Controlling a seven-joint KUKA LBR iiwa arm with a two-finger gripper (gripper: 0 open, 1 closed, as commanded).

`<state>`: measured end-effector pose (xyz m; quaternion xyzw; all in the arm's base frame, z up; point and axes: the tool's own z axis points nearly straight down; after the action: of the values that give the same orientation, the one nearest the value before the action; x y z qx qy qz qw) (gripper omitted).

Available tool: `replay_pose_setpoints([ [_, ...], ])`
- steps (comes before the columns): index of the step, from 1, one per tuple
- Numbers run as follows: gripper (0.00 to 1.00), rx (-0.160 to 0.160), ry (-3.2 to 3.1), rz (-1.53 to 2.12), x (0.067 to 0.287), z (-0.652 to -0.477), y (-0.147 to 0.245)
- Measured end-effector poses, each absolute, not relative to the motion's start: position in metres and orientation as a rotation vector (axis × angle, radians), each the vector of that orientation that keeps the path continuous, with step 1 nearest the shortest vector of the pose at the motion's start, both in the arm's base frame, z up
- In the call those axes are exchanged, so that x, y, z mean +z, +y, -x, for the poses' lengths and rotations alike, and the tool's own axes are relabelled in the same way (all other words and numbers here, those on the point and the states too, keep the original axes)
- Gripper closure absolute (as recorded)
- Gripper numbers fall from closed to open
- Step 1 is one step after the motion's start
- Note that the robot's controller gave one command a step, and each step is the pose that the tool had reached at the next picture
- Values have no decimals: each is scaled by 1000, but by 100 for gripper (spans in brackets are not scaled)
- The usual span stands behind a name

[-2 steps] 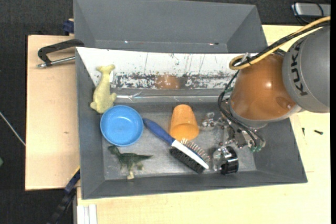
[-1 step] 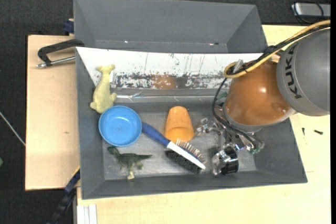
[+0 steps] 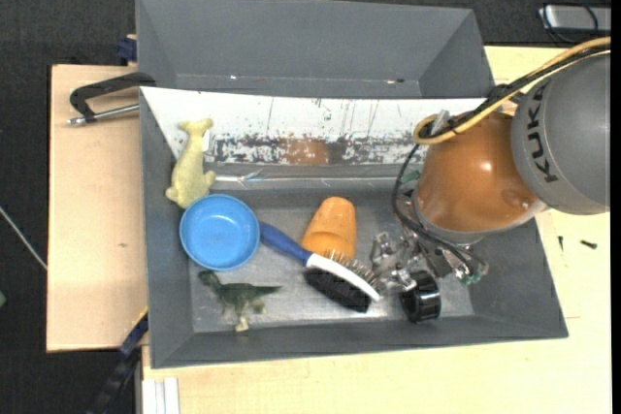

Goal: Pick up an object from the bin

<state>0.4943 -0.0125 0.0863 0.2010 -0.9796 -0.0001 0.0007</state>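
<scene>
I, the gripper (image 3: 400, 265), am low in the bin (image 3: 359, 340), just right of the brush (image 3: 338, 286), which lies on the floor with its black bristle head toward me and its blue handle running up and left. My metal parts sit right at the end of that bristle head. Whether I touch it I cannot tell, nor whether I am spread or closed. The orange cover (image 3: 466, 184) on my wrist hangs up and right of the brush. 1 small black round thing (image 3: 420, 301) lies right of the brush, just below me. An orange cup (image 3: 330, 226) lies on its side just above the brush. A blue bowl (image 3: 219, 231) sits at the brush's handle end, a green dinosaur (image 3: 238, 294) lies left of the brush head, and a yellow soft toy (image 3: 191, 168) lies well up and left of the brush
</scene>
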Motion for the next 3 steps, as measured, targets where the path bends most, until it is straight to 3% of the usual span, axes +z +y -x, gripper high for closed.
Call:
replay_pose_setpoints([
  [2, 100, 0, -3076, -632, 86, -494, -12],
  [3, 100, 1, -3074, -651, 72, -496, -12],
])
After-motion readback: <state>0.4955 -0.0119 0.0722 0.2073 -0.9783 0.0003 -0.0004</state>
